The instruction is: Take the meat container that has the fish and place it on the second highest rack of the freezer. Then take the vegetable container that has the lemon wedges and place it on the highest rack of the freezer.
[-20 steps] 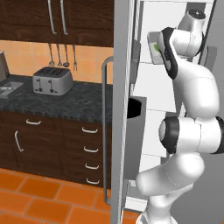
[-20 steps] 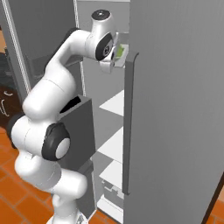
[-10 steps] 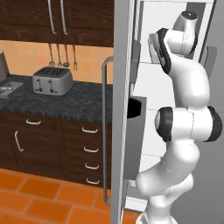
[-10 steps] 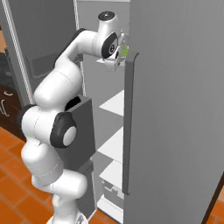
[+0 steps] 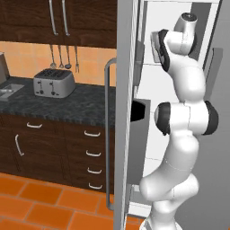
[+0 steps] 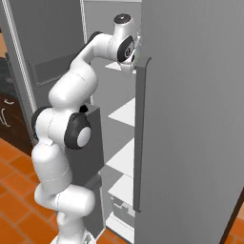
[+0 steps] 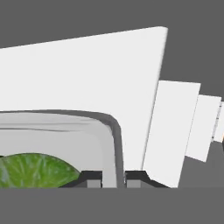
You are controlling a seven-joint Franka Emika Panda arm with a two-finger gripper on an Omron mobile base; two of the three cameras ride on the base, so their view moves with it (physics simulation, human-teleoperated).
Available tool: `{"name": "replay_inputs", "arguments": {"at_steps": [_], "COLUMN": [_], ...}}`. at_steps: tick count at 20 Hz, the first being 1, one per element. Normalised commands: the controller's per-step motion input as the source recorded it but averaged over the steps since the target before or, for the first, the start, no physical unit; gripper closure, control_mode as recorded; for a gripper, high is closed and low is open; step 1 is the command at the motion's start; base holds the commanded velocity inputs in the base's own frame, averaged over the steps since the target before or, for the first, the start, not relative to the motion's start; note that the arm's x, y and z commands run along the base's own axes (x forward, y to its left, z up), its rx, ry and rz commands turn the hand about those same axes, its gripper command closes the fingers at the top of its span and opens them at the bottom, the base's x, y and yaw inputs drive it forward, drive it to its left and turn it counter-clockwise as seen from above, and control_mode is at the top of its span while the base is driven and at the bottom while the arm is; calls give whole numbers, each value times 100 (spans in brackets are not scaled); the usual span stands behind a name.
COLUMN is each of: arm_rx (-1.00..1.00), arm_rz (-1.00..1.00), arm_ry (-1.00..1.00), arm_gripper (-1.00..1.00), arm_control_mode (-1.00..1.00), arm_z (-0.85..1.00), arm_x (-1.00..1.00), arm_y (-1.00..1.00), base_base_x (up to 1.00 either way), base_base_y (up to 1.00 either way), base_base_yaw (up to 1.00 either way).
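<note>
Since before: arm reached further up and into the freezer (image 5: 128, 112); the hand has slid behind the edge of the right door, and the green that peeked out beside it a second ago is now almost covered in the right base view.
Gripper: gripper (image 7: 113, 178) seen from the hand view, two dark tips at the bottom, one on either side of the tray's wall, pinched on it.
Vegetable container: vegetable container (image 7: 111, 131) held by its rim, high up inside the freezer; its grey wall and rounded corner show, the rest runs off the left and bottom of the hand view.
Lemon wedges: lemon wedges (image 7: 37, 170) lie in the tray; one green curved piece can be made out, cut by the lower edge, so I cannot count them.
Shelf: top shelf (image 7: 83, 74) is a white slab right behind the tray; whether the tray touches it, I cannot tell. More white shelf edges step away to the right.
Hidden: in the left base view the hand is tucked behind the arm's own wrist; in the right base view the right door (image 6: 190, 119) and its bar handle (image 6: 139, 138) cover the fingers and nearly all of the tray.
Elsewhere: toaster (image 5: 54, 83) sits on the dark counter (image 5: 67, 101), utensils (image 5: 63, 56) hang above it.
Writing: none I can read on anything.
</note>
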Motion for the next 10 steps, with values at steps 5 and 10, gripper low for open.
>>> {"name": "replay_inputs", "arguments": {"at_steps": [5,10], "arm_rx": [0,0], "arm_rz": [0,-3], "arm_ry": [0,0], "arm_gripper": [100,-100], "arm_control_mode": [-100,-100], "arm_z": [-19,-6], "arm_x": [36,36], "arm_y": [-25,-2], "base_base_x": [0,0], "base_base_y": [0,0], "base_base_yaw": [0,0]}}
